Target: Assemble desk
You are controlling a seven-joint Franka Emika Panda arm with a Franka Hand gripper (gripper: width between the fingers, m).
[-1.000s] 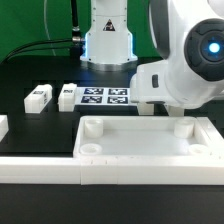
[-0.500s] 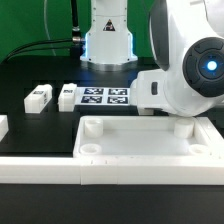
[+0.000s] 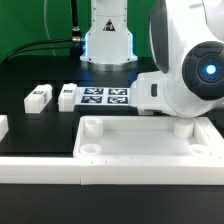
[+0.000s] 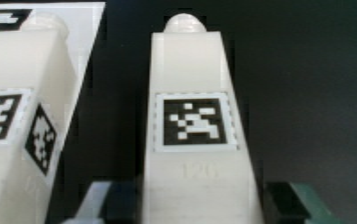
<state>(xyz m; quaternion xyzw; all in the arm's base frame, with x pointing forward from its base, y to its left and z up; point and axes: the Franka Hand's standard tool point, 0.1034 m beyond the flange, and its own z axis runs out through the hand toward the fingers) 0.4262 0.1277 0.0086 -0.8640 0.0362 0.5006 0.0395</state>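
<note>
Leg (image 4: 196, 120), white, square in section, rounded peg at the far end, 1 black-and-white tag on the upper face: lies flat on the black table (image 4: 317, 80), lengthwise between the 2 fingers (image 4: 100, 203) of the gripper (image 4: 201, 197). Gripper state: fingers closed, 1 on each side of the leg's near end, so the leg is clamped. Second leg (image 4: 15, 100), same make, with tags on its top and side faces: lies parallel and just beside the first, apart from it by a strip of table and outside the fingers. In the exterior view both of these legs and the fingertips are hidden behind the arm's white wrist housing (image 3: 185, 85), which hangs low over the table just behind the far rim of the tabletop (image 3: 130, 153), toward the exterior view's right. Tabletop: white tray with raised rim, lying open side up, round sockets (image 3: 93, 126) at its corners, all empty. 2 further legs (image 3: 38, 97) and (image 3: 67, 96) lie side by side on the table at the exterior view's left, well apart from the gripper. Marker board (image 3: 105, 97) lies flat just beside them, in front of the robot base (image 3: 108, 40). Long white border rail (image 3: 30, 168) runs along the tabletop's near side
</note>
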